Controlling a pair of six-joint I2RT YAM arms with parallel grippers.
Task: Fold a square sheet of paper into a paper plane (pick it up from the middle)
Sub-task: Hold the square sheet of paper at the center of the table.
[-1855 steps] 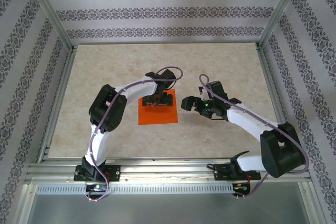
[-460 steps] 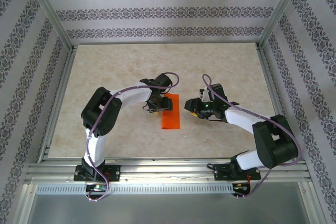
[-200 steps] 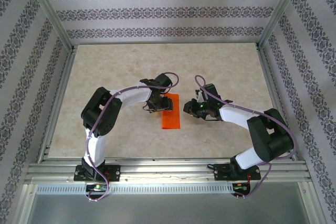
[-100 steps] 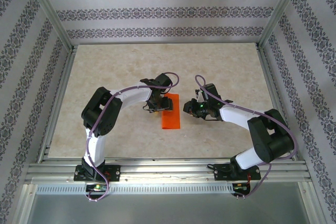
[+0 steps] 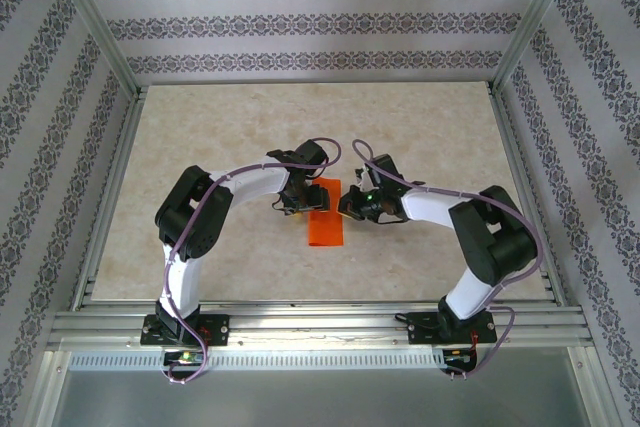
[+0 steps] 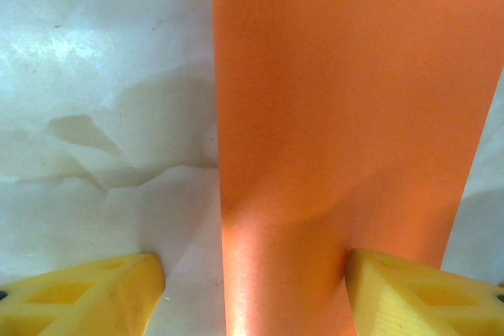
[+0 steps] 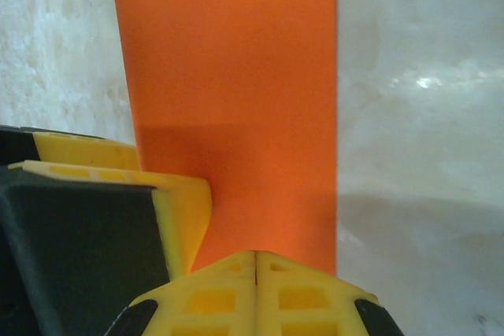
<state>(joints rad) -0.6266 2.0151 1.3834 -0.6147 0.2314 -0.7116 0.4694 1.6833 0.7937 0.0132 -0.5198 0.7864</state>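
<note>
The square sheet of paper lies on the table folded in half, a narrow bright orange strip. My left gripper is at its upper left and stands open. In the left wrist view the strip runs between the yellow fingers, the right one resting on the paper and the left one on bare table. My right gripper is shut, its joined tips down on the strip's right edge. The left gripper's finger sits just beside them.
The beige marbled table has free room all round the paper. Aluminium frame rails run along the near edge and the sides, with patterned walls behind.
The flat square was folded into a narrow strip. In the last second my right gripper slid left onto the strip's right edge. The left arm stayed put.
</note>
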